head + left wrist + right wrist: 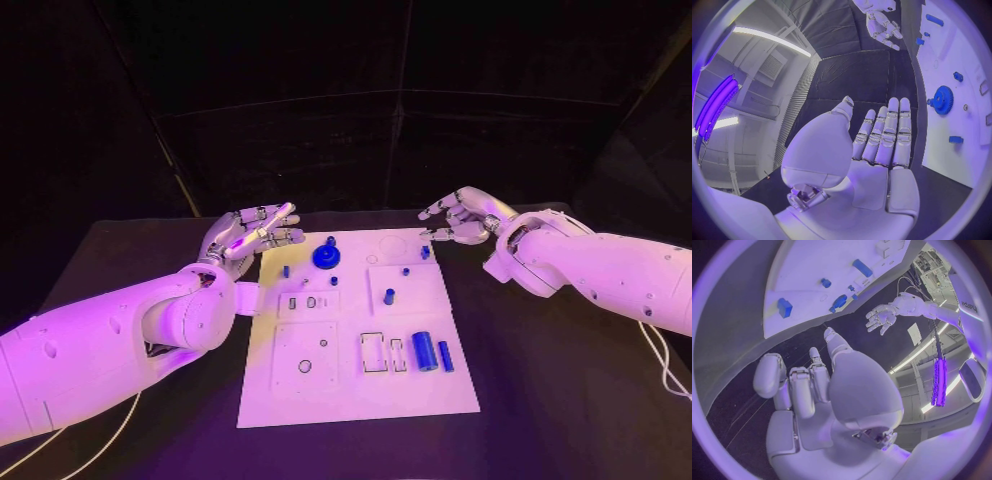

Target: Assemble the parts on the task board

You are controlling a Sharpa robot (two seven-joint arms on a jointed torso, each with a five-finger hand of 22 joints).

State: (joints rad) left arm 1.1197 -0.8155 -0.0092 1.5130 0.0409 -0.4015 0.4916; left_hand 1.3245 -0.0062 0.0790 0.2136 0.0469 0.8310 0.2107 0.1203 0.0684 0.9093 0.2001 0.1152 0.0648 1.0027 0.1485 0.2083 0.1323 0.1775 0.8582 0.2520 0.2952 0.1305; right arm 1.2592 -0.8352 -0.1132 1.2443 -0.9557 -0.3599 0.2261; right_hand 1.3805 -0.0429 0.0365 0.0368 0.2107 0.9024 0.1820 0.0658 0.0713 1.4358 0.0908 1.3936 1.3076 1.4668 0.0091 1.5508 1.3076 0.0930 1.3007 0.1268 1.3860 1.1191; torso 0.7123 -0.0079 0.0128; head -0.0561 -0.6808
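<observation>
1. In the head view I see the task board in the lower middle of the frame, lying flat on the black table.
2. My left hand is at the left of centre, just beside the board's upper left corner. Its fingers are straight and apart, and it holds nothing.
3. My right hand is at the right of centre, beside the board's upper right corner. Its fingers are partly curled, and I see nothing between them.
4. A blue gear sits in the upper part of the board.
5. A blue cylinder and a thinner blue pin lie side by side in the board's lower right part.
6. A small blue peg stands near the board's middle.
</observation>
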